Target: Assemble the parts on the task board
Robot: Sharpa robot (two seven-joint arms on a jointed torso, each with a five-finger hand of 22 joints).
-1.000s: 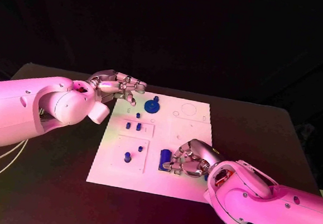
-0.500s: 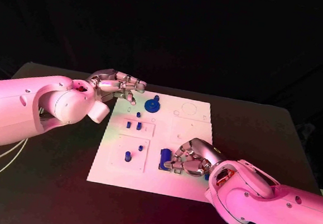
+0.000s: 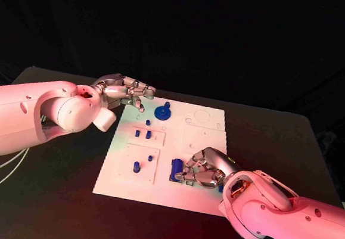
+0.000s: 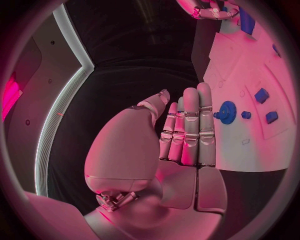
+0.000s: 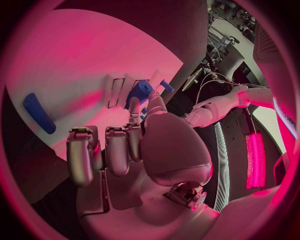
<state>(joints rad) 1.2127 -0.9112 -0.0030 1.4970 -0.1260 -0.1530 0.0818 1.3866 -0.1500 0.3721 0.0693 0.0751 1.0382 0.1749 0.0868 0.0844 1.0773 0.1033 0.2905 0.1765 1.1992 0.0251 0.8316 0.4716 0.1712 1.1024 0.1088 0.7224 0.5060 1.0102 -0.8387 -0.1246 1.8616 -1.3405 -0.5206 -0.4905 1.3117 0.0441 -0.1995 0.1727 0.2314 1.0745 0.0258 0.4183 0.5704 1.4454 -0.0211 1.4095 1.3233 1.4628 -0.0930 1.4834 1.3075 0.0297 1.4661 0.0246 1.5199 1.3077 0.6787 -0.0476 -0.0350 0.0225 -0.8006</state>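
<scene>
The white task board (image 3: 195,141) lies in the middle of the black table. My left hand (image 3: 127,92) hovers at the board's far left corner, fingers (image 4: 190,125) stretched out side by side and holding nothing. A blue gear (image 3: 163,113) stands just right of it, also visible past the fingertips as the gear (image 4: 227,111). My right hand (image 3: 204,170) lies curled over the board's near middle. Its thumb and a fingertip hover above an upright blue block (image 3: 176,169), seen up close as the block (image 5: 139,92).
Two small blue pieces (image 3: 143,133) sit in a recess on the board's left side. A blue peg (image 3: 136,167) stands in the panel nearer to me. A long blue piece (image 5: 39,113) lies on the board beside my right hand. Bare black table (image 3: 60,176) surrounds the board.
My right hand's fingers have shifted very slightly above the blue block. The left hand and the parts have stayed in place.
</scene>
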